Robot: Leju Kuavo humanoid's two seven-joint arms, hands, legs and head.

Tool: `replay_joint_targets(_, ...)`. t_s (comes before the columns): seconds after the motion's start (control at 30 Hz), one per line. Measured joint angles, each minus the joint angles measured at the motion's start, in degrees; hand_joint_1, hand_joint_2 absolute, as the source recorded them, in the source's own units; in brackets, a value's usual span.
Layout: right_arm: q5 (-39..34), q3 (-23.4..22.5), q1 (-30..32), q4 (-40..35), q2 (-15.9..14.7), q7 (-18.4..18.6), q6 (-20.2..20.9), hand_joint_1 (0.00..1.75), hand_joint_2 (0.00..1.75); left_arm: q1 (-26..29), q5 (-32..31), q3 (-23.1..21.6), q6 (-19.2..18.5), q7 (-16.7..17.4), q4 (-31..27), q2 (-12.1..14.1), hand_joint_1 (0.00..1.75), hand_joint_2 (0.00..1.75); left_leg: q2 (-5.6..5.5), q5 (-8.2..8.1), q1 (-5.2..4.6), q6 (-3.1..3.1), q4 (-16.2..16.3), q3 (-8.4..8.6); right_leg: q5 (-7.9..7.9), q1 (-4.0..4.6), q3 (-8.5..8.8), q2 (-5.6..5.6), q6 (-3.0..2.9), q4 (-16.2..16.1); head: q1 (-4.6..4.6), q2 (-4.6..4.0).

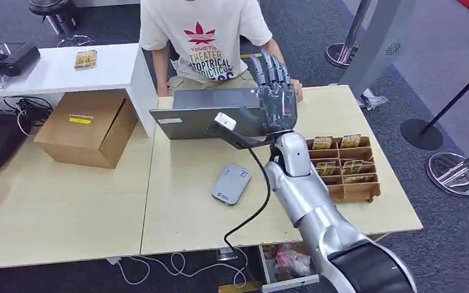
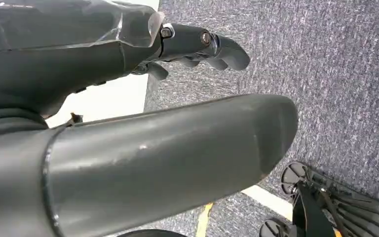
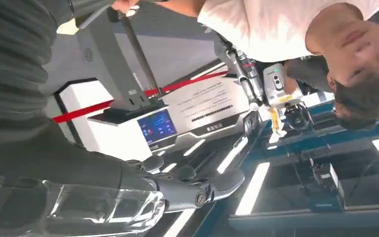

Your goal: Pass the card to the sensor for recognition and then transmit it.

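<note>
One raised right hand, nothing in it, fingers straight and apart, at upper centre of the head view.

It stands in front of the open grey laptop and the person in a white printed T-shirt. Below it, the flat grey rounded card sensor lies on the pale wooden table. Several yellow-printed cards sit in the wooden compartment tray at centre right. My left hand hangs over grey carpet, fingers open and extended, holding nothing.
</note>
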Motion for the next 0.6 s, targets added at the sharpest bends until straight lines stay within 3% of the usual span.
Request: replay_joint_targets(0.6, 2.9, 4.37, -2.9, 4.04, -2.95, 4.74, 1.6, 0.0, 1.75, 0.43, 2.58, 2.12, 1.77, -0.13, 0.02, -0.85, 0.0, 0.0, 0.0, 0.0, 0.0, 0.0, 0.0, 0.0, 0.0, 0.0, 0.0, 0.0, 0.0, -0.01, 0.0, 0.0)
